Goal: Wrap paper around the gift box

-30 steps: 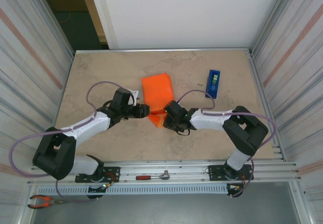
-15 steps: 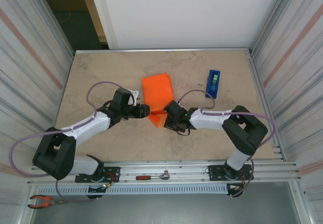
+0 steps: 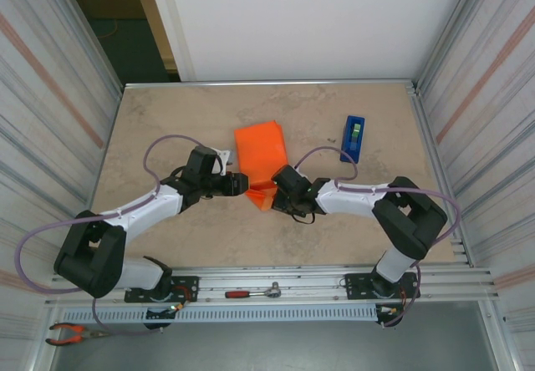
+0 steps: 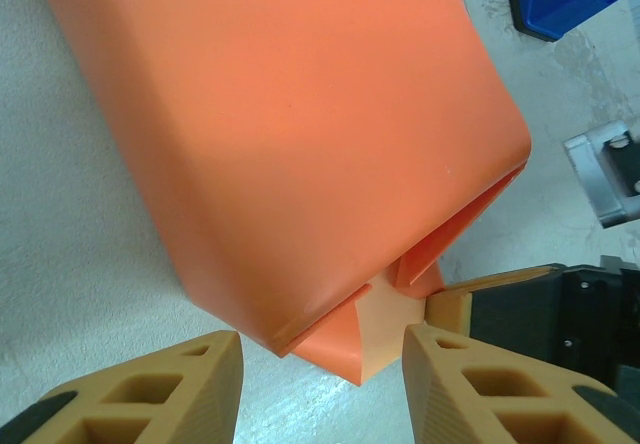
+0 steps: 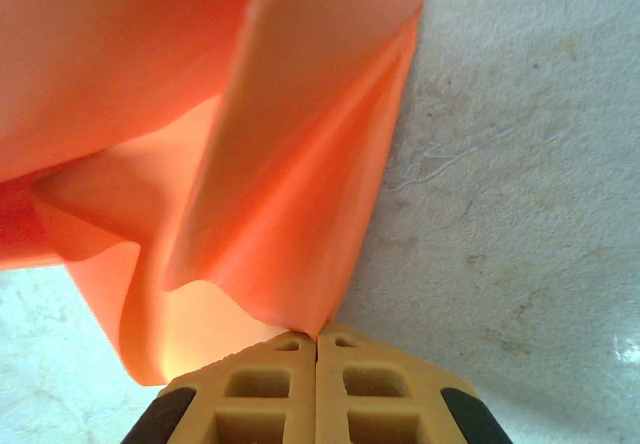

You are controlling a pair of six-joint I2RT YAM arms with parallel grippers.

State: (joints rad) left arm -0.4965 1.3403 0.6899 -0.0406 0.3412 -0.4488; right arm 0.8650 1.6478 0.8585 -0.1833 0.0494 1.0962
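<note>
from above, the gift box point(image 3: 261, 149) lies on the surface point(image 3: 167, 129), skinned in the orange paper point(image 3: 262, 198), whose loose end sticks out from the box's near end. the left gripper point(image 3: 243, 183) sits just left of that near end. the right gripper point(image 3: 269, 194) sits just right of it, on the loose paper. a blue tape dispenser point(image 3: 353, 139) stands well to the right of the box.

from the left wrist, the wrapped box fills the upper part of the view. its near end is open, with folded flaps and a pale inner face. the left gripper point(image 4: 320, 352) stands about half open, its fingers point(image 4: 200, 384) apart on either side of the lowest flap corner. i cannot tell whether they touch it. part of the right gripper reaches in at the box's right.

from the right wrist, the right gripper point(image 5: 317, 349) is fully closed, its fingers pressed together. the bottom tip of the hanging paper flap point(image 5: 290, 214) is nipped at their seam, below the box.
</note>
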